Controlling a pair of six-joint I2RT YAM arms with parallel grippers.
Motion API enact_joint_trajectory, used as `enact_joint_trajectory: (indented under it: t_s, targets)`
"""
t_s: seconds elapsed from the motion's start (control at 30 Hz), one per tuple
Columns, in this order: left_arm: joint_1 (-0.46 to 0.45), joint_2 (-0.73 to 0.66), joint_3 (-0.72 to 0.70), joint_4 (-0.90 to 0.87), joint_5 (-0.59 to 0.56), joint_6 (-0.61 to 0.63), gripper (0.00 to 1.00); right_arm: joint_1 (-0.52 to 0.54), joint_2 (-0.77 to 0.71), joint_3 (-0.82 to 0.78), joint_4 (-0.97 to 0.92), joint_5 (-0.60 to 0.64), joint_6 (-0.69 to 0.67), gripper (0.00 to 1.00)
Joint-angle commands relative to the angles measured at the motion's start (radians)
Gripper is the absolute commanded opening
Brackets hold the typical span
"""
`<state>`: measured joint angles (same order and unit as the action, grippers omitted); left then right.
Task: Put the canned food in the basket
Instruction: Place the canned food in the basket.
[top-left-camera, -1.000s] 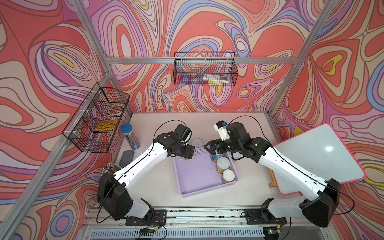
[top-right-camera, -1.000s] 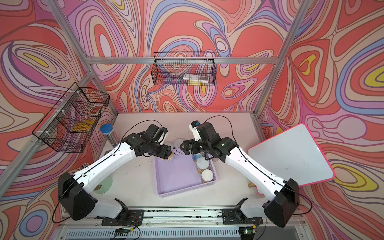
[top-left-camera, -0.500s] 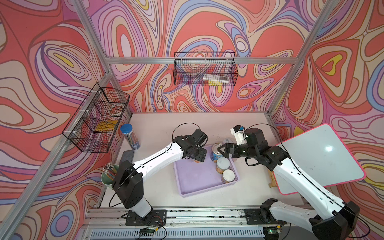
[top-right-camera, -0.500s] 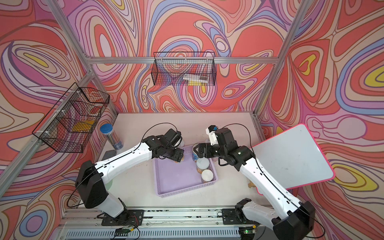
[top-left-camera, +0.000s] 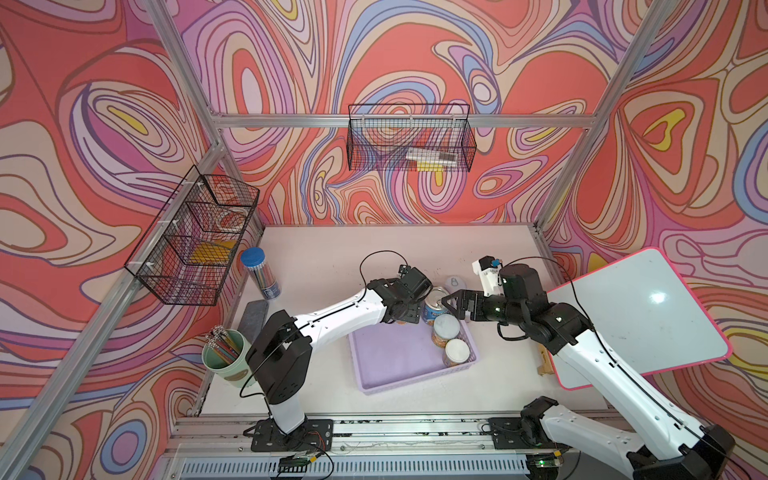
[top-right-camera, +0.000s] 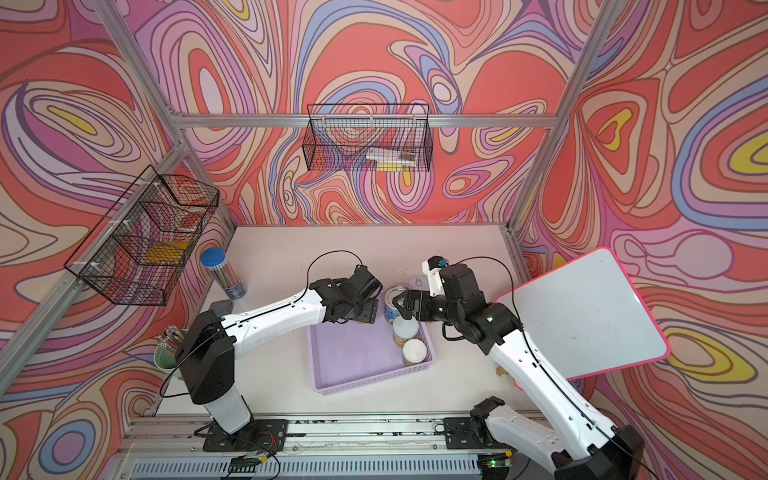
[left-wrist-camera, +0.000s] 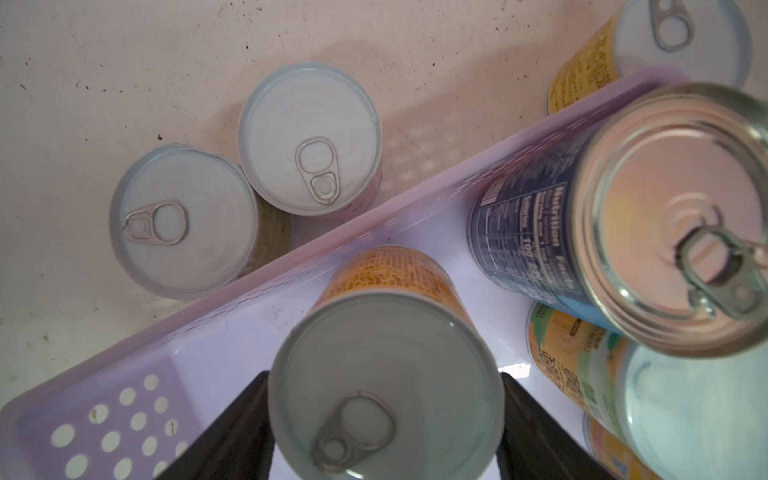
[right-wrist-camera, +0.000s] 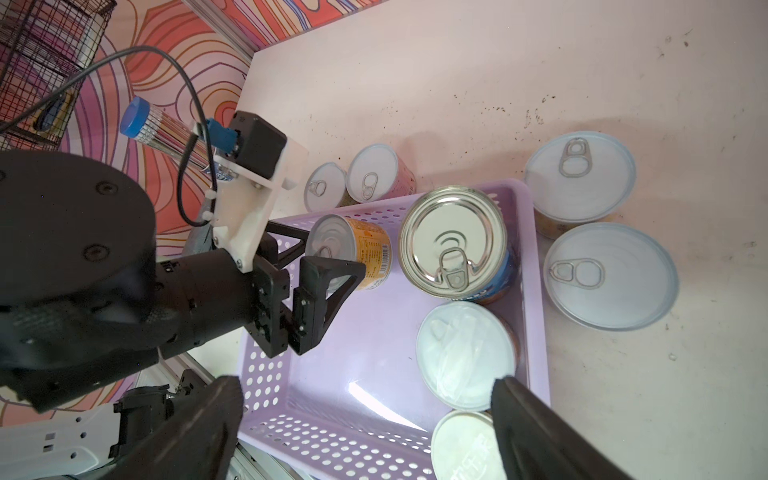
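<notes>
The lilac basket (top-left-camera: 374, 386) lies at the table's middle. At its right side stand the blue-label can (top-left-camera: 436, 305) and two small cans (top-left-camera: 446, 330) (top-left-camera: 456, 352). My left gripper (left-wrist-camera: 384, 415) is shut on a small orange-label can (left-wrist-camera: 384, 390) over the basket's far left part (right-wrist-camera: 353, 249). My right gripper (right-wrist-camera: 365, 390) is open and holds nothing, just right of the blue-label can (right-wrist-camera: 455, 241). Several small cans stand on the table outside the basket: two beyond its far wall (left-wrist-camera: 183, 220) (left-wrist-camera: 309, 137) and two at its far right (right-wrist-camera: 579, 178) (right-wrist-camera: 609, 274).
A clear tube with a blue cap (top-left-camera: 259, 274) and a green cup of pencils (top-left-camera: 224, 357) stand at the left, with a dark flat block (top-left-camera: 253, 316) between them. A pink-edged whiteboard (top-left-camera: 636, 316) leans at the right. Black wire baskets (top-left-camera: 195, 241) (top-left-camera: 411, 137) hang on the walls.
My left gripper has carried its small can rightward over the basket. My right arm has drawn back to the right, uncovering the blue-label can standing in the basket.
</notes>
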<state>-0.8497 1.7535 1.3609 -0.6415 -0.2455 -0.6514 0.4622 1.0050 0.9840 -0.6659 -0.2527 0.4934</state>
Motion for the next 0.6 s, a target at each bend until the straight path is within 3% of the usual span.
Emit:
enact_joint_trajectory:
  t_s: [0.0,0.57]
  targets:
    - [-0.003,0.016,0.026,0.085,-0.066,-0.080,0.63,-0.021,-0.028,-0.027,0.000,0.013,0.043,0.95]
    - [-0.003,0.103,0.018,0.217,-0.069,-0.148,0.57,-0.027,-0.028,-0.070,0.052,-0.015,0.076,0.94]
